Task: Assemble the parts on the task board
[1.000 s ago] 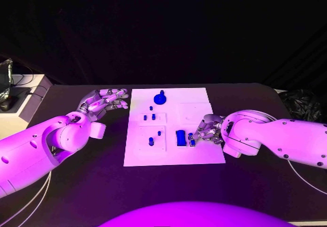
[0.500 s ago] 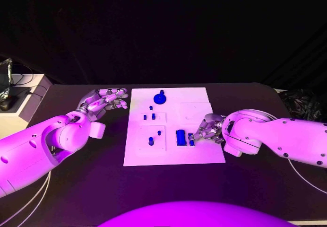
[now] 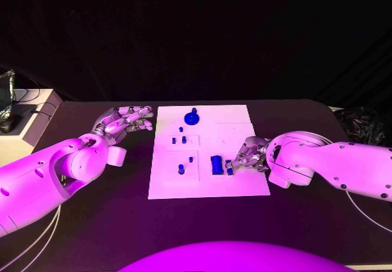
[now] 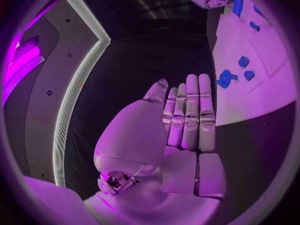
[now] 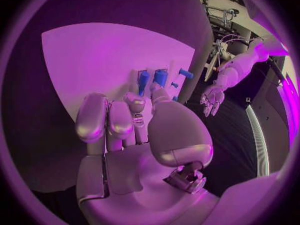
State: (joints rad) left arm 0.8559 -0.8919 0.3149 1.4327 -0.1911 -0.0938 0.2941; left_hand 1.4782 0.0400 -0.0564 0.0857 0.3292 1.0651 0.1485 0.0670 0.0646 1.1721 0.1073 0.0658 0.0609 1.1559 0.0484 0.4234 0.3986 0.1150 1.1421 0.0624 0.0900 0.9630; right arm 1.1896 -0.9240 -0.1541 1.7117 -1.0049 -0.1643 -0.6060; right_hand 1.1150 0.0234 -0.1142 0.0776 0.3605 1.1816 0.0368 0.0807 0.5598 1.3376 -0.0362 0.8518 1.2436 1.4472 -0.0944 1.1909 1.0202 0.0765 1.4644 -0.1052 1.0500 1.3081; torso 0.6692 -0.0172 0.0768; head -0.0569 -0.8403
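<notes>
A black table [image 3: 98,226] fills the head view, with a white rectangular task board [image 3: 237,184] lying flat at its middle. Bare table surface runs along the board's left, right and near edges.

At the left, the left hand [image 3: 127,122] hovers just beside the board's far left edge, over bare table. Its fingers [image 4: 190,110] lie straight and side by side with nothing in them, and it touches no part.

On the board, going left to right: a small blue peg [image 3: 180,168] stands in the near-left panel, with a smaller one [image 3: 191,159] just beyond it. Two small blue pegs [image 3: 181,137] stand in the panel farther back, with a third just beyond it. A rounded blue part with a knob [image 3: 192,118] sits near the far edge. A rectangular blue block [image 3: 216,164] stands right of centre, with a small blue piece [image 3: 229,168] just beside it.

At the right, the right hand [image 3: 248,156] rests over the board's right side, its fingertips [image 5: 141,102] curled down at that small blue piece. Whether they actually pinch it, I cannot tell. The board's far-right panel is bare white.
</notes>
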